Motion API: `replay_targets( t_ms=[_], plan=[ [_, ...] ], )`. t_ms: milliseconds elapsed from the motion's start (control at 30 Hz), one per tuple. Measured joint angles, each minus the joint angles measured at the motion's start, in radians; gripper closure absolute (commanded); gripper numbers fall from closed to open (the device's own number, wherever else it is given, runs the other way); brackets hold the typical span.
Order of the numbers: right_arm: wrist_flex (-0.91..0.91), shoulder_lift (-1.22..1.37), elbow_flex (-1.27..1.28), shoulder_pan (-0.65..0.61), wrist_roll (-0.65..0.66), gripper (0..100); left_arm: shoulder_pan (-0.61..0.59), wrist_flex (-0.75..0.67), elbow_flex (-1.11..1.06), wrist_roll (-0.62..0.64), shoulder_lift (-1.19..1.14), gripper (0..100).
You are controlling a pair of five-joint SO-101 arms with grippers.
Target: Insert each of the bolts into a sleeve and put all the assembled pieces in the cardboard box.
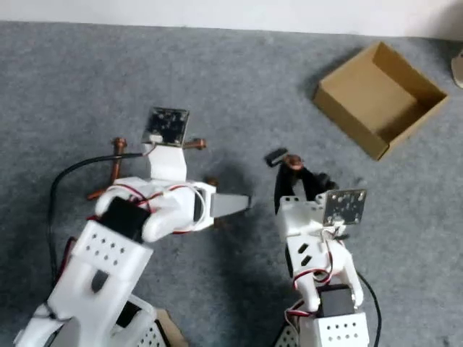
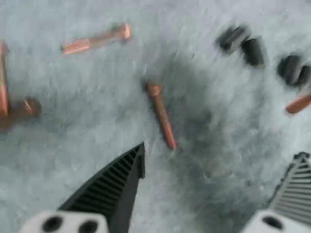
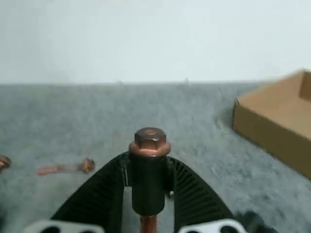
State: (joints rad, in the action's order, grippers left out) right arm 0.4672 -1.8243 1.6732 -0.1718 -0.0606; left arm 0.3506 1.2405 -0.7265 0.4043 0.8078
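The right gripper [image 3: 148, 162] is pinched on one assembled piece: a black sleeve [image 3: 148, 187] with a copper bolt [image 3: 149, 141] through it. The long axis of the piece runs upright, across the fingers. The bolt head stands just above the fingertips, on top of the piece. The cardboard box [image 1: 343, 116] lies far and to the right of this gripper, well apart from it, with its open side up. The right arm is the nearer arm to the box. On that basis, the coming move is judged to be a carry toward the far right and a release over the box wall. The left gripper [image 2: 221, 153] is spread wide above the grey carpet [image 1: 217, 72] and holds nothing. One loose bolt [image 2: 162, 114] lies on the carpet just ahead of its jaws, with its long axis roughly in line with the gap. Count: one box; one assembled piece; four loose bolts in the left wrist view; four dark loose sleeves [image 2: 253, 51] there, though blur leaves that number uncertain.
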Motion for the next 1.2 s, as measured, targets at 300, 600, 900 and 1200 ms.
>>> replay_targets(
  t_ms=[300, 600, 900, 1200],
  plan=[
    [0.137, 0.0, 0.0, 0.054, 0.0, 99.4, -0.003, 0.098, -0.035, 0.054, 0.003, 59],
    [0.272, 0.0, -0.038, 0.058, 0.0, 99.4, -0.003, -0.041, -0.166, 0.124, 0.002, 59],
    [0.282, 0.147, -0.147, 0.069, 0.0, 99.4, -0.017, -0.06, -0.203, 0.124, 0.002, 59],
    [0.282, 0.542, -0.465, 0.115, -0.018, 99.4, -0.095, -0.063, -0.209, 0.124, 0.002, 59]
  ],
)
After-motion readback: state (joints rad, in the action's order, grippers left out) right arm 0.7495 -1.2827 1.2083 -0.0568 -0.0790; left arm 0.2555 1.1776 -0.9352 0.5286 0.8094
